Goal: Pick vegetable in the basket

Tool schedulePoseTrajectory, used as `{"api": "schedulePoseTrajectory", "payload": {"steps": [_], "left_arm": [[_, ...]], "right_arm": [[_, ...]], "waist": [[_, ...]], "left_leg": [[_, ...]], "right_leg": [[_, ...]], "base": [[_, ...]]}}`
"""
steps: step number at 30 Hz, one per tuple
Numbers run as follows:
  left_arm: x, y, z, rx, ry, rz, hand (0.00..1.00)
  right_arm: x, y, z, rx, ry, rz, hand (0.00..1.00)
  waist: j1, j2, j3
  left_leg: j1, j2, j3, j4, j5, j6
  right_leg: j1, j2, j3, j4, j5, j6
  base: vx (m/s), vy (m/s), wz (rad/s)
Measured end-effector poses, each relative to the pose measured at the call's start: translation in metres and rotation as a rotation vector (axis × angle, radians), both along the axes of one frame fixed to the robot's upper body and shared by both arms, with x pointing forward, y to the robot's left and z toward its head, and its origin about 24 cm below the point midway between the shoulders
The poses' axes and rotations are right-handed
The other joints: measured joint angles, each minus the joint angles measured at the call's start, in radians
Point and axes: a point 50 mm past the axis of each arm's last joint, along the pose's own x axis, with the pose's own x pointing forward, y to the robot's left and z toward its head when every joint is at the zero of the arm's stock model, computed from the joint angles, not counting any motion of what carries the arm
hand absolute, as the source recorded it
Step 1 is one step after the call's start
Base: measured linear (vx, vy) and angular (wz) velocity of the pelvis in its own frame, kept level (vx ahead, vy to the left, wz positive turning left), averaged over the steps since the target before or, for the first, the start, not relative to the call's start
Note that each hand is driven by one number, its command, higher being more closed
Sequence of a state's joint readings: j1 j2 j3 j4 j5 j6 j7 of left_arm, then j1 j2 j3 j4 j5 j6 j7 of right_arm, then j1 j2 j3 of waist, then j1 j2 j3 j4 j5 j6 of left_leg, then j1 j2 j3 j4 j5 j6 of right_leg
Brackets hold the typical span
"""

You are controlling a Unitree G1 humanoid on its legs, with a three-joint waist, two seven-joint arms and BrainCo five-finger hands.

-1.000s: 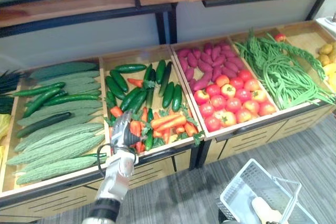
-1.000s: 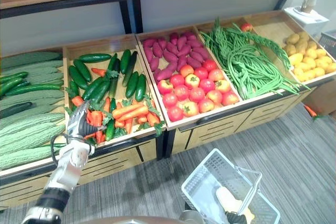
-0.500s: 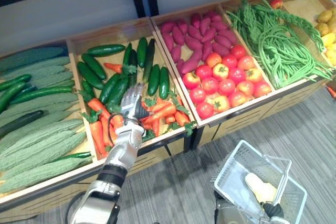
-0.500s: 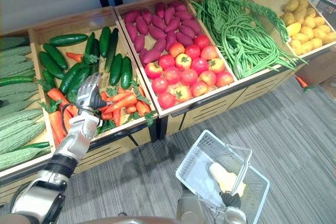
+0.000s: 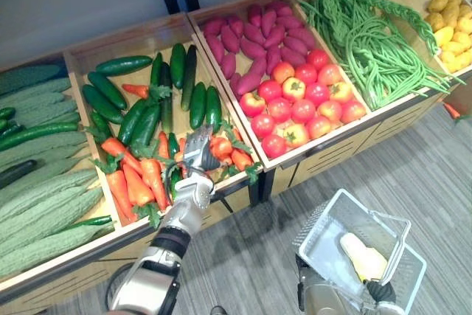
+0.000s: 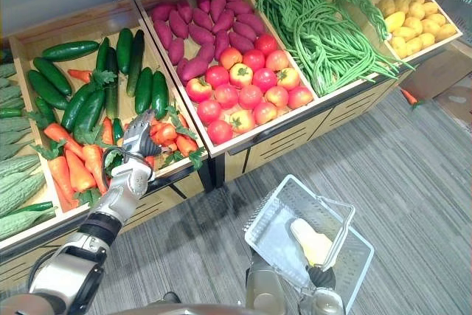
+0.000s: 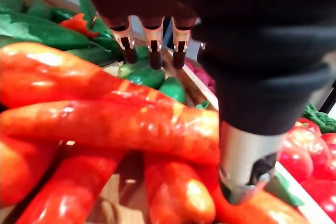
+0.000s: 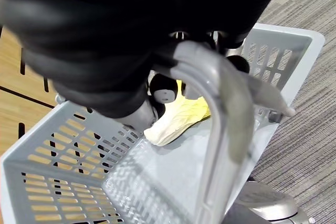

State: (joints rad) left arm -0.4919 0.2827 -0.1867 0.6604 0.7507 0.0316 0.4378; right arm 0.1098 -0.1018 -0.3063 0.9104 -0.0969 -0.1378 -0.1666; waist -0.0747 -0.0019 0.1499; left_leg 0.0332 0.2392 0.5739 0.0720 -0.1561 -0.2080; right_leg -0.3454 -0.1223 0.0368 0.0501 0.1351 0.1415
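Overall: a slanted wooden display stand (image 5: pixel 110 46) with several compartments rises behind a grey striped carpet floor (image 5: pixel 413 175).
Left hand: the left hand (image 5: pixel 198 154) reaches over the front edge of the stand, above the near end of the carrot pile.
Left hand state: its fingers (image 7: pixel 152 45) are stretched out straight and clasp nothing. Whether the thumb rests on a carrot cannot be told.
Task vegetables: orange carrots with green leafy tops (image 5: pixel 140 178) lie in the front half of one compartment. In the left wrist view they lie directly under the palm.
Same compartment, rear half: dark green smooth cucumbers (image 5: pixel 144 119) lie behind the carrots.
Compartment on the robot's left: pale green bumpy bitter gourds (image 5: pixel 44 212) fill it.
Compartment on the robot's right: purple sweet potatoes (image 5: pixel 243 42) lie at the back and red round tomatoes (image 5: pixel 302 108) at the front.
Further right: a heap of long green beans (image 5: pixel 369 35), then small yellow rounded produce (image 5: pixel 450 23) at the edge.
Right hand: the right hand (image 8: pixel 163 88) is low at the robot's right, well apart from the stand.
Right hand state: its fingers are curled round the grey plastic basket handle (image 8: pixel 220 124).
Basket: the pale grey slotted plastic basket (image 5: pixel 317 217) hangs from that handle, above the carpet.
Inside the basket: one pale yellow elongated vegetable (image 5: pixel 361 256) lies on the bottom.
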Motion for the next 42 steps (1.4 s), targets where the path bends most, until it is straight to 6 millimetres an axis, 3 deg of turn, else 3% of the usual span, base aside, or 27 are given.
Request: {"api": "schedulePoseTrajectory", "payload": {"steps": [4,9,10,20,26,35,39,42], "left_arm": [[0.003,0.011,-0.002,-0.021,0.02,0.052,0.0],[0.015,0.015,0.015,-0.073,-0.03,0.089,0.0],[0.016,0.016,0.016,-0.08,-0.034,0.096,1.0],[0.027,0.033,0.039,-0.07,-0.11,0.162,1.0],[0.027,0.032,0.033,-0.066,-0.086,0.163,1.0],[0.014,0.03,0.001,-0.017,0.066,0.121,1.0],[0.007,0.032,0.006,0.025,0.029,0.112,1.0],[0.0,0.038,0.012,0.066,-0.005,0.094,1.0]], "right_arm": [[0.006,0.0,0.003,-0.007,-0.023,0.007,1.0],[0.01,0.002,0.005,-0.012,-0.039,0.024,1.0],[0.012,0.003,0.006,-0.013,-0.044,0.033,1.0],[0.031,0.01,0.013,-0.04,-0.094,0.133,1.0],[0.031,0.011,0.012,-0.037,-0.088,0.136,1.0],[0.014,0.004,0.002,-0.031,-0.011,0.079,1.0],[0.005,-0.003,-0.001,-0.027,0.025,0.025,1.0],[-0.007,-0.007,-0.005,-0.025,0.065,-0.003,1.0]], "waist": [[0.001,-0.003,0.013],[0.0,-0.008,0.027],[0.0,-0.008,0.03],[0.001,-0.02,0.048],[0.0,-0.019,0.048],[-0.007,-0.01,0.044],[-0.003,-0.007,0.042],[0.0,-0.002,-0.001]], "left_leg": [[-0.016,0.0,0.021,0.002,0.0,0.0],[-0.032,0.001,0.03,0.003,0.0,0.0],[-0.033,0.002,0.036,0.003,0.0,0.0],[-0.062,0.037,0.074,0.037,-0.011,-0.018],[-0.046,0.038,0.078,0.034,-0.011,-0.018],[0.027,0.018,0.026,0.0,0.003,-0.012],[0.037,0.006,-0.037,-0.003,0.015,-0.004],[0.04,-0.003,-0.075,-0.022,0.033,0.002]], "right_leg": [[-0.028,0.005,0.016,0.002,0.005,-0.004],[-0.053,0.008,0.022,0.001,0.01,-0.007],[-0.054,0.01,0.025,0.001,0.01,-0.007],[-0.09,0.046,0.046,-0.009,0.025,-0.023],[-0.08,0.049,0.05,-0.01,0.025,-0.024],[0.032,0.015,-0.02,-0.031,0.023,-0.024],[0.078,-0.009,-0.074,-0.035,0.023,-0.024],[0.109,-0.021,-0.112,-0.05,0.023,-0.024]], "base": [[0.0,-0.024,-0.12],[0.0,-0.016,-0.06],[0.0,-0.021,-0.14],[-0.02,-0.046,-0.11],[-0.01,-0.019,-0.03],[-0.03,-0.007,0.18],[-0.04,-0.009,0.47],[-0.04,-0.022,0.38]]}}
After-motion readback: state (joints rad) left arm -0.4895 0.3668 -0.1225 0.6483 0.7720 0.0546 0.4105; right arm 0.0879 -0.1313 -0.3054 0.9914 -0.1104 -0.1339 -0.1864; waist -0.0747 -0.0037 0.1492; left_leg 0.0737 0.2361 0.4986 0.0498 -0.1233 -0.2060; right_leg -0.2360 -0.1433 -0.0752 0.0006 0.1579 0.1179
